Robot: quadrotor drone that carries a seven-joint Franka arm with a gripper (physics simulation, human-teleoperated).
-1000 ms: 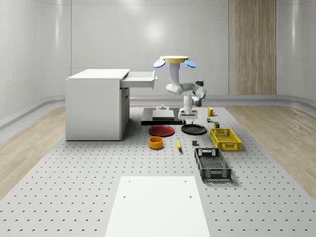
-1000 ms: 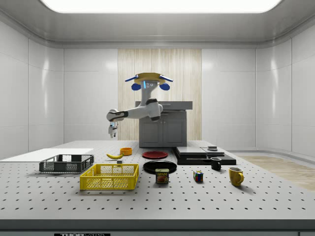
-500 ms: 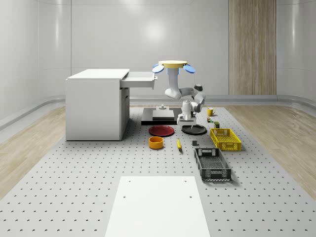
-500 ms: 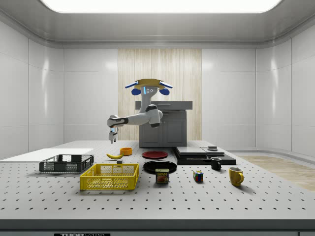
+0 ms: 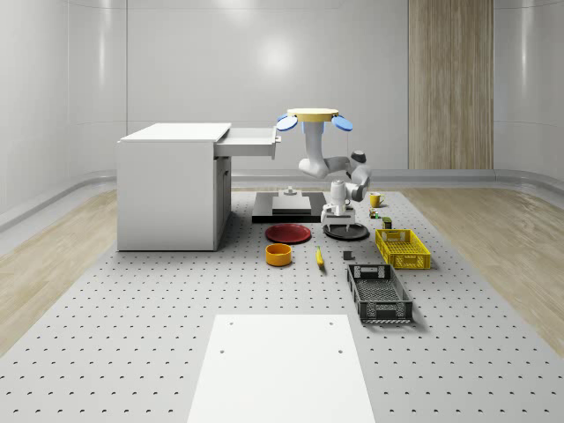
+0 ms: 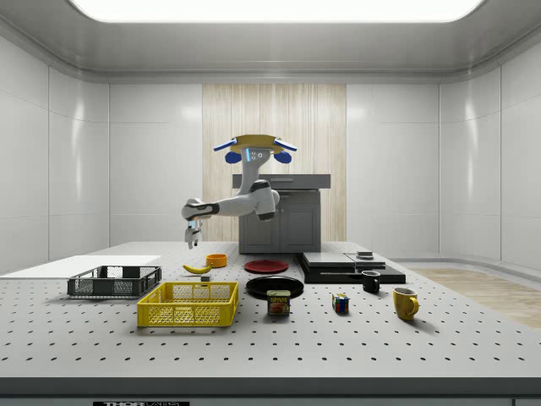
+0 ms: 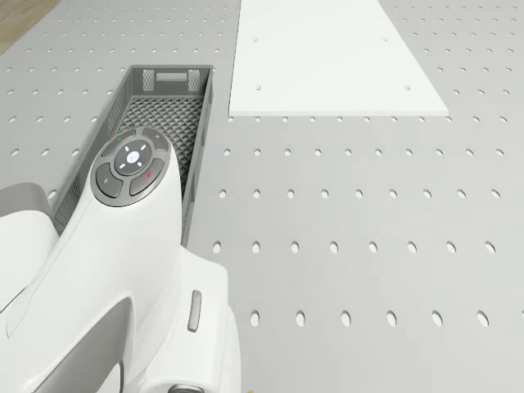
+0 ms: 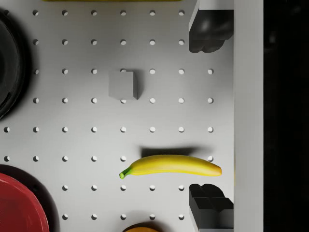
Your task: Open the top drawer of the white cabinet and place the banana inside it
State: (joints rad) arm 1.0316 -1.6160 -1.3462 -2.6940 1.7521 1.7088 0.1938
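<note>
The yellow banana (image 8: pixel 171 165) lies flat on the perforated table, also seen at banana (image 5: pixel 319 256) and banana (image 6: pixel 197 268). My gripper (image 8: pixel 210 116) hangs open above it, pointing down; the banana lies near one black fingertip (image 8: pixel 211 205), off the midline. The gripper (image 5: pixel 336 216) is well above the table, as the gripper (image 6: pixel 192 243) shows. The drone (image 5: pixel 313 115) hovers over the table's middle, right of the white cabinet (image 5: pixel 172 185). The cabinet's top drawer (image 5: pixel 251 141) stands pulled out.
Near the banana are a small grey cube (image 8: pixel 123 85), a black plate (image 5: pixel 345 231), a red plate (image 5: pixel 289 233) and an orange bowl (image 5: pixel 278 254). A yellow basket (image 5: pixel 403 248), a grey crate (image 7: pixel 160 123) and a white board (image 7: pixel 327 57) lie further out.
The drone has sunk a little and shifted slightly. The arm has folded and the gripper has come down closer to the table above the banana. The banana has not moved.
</note>
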